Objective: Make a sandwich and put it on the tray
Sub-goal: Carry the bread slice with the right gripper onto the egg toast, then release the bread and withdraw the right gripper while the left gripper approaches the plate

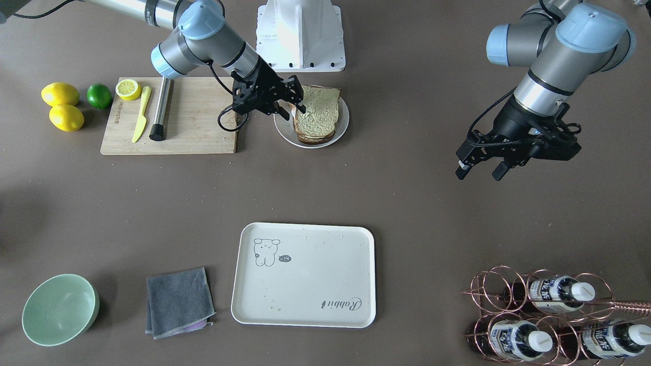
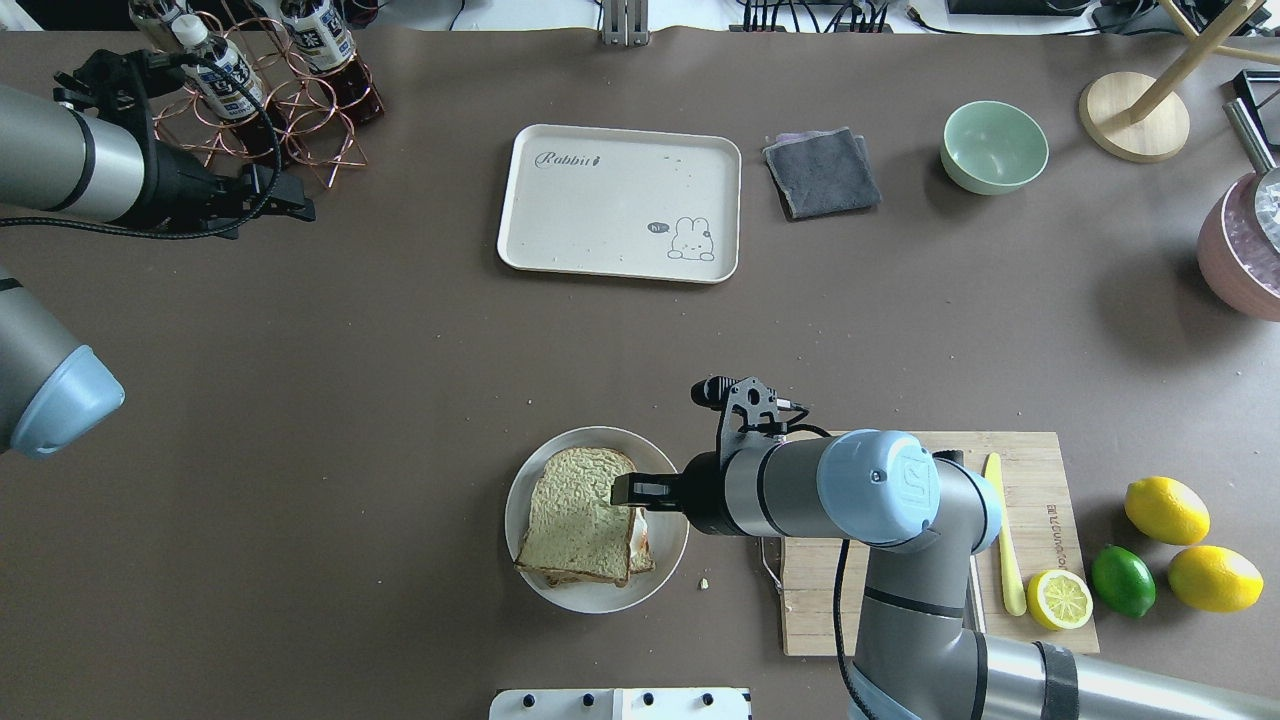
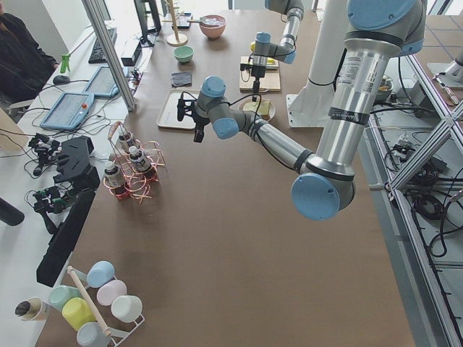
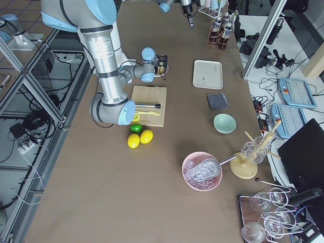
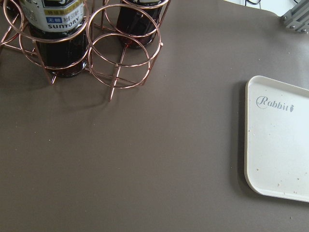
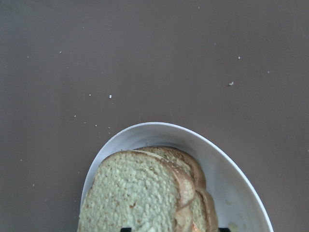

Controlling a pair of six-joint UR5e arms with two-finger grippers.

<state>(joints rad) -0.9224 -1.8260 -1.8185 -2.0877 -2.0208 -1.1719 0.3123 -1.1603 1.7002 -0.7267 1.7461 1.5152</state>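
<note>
right end effector [image 1: 294,110] parted at sandwich [image 1: 318,114] on plate [image 1: 285,133], left end effector [image 1: 479,174] parted above table [image 1: 407,193]

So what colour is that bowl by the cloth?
The bowl is pale mint green; the front-facing view shows it best.

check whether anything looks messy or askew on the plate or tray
On the plate, the sandwich is stacked askew, its egg poking out one side. Crumbs speckle the tray, and one crumb lies on the table beside the plate.
</note>
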